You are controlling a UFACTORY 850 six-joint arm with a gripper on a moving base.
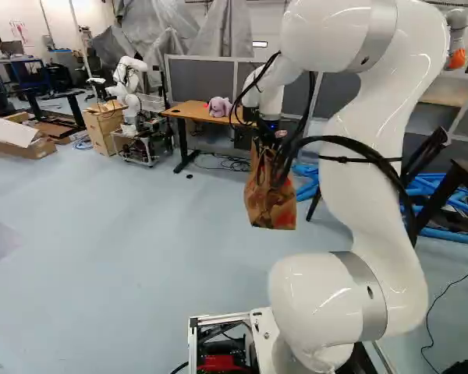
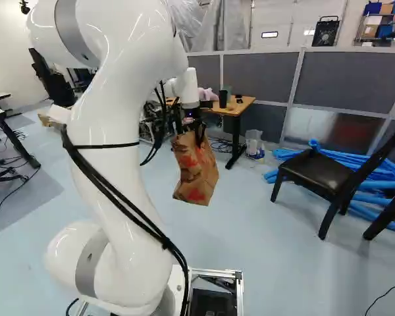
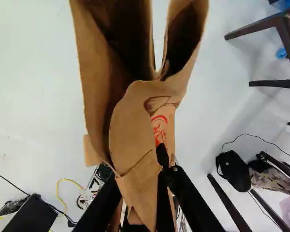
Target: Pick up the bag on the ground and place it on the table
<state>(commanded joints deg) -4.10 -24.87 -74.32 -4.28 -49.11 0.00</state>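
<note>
A: Where's the paper bag (image 2: 196,172)?
B: Hanging in mid-air over the floor (image 1: 125,234), short of the surface (image 1: 189,111).
A: Pincer (image 2: 189,122)?
B: Clamping the bag, paper running between both fingers.
A: What's crowding the surface?
B: Plush toy (image 1: 218,107) and dark cup (image 2: 223,99) taking up room on top.
A: Around it?
B: Clear bin (image 2: 254,139) standing beside it, grey partition (image 2: 260,72) rising behind; black chair (image 2: 319,172) and blue tubes (image 2: 382,187) sitting at the right of the right base view.

The bag (image 2: 195,168) is creased, matt brown paper.
</note>
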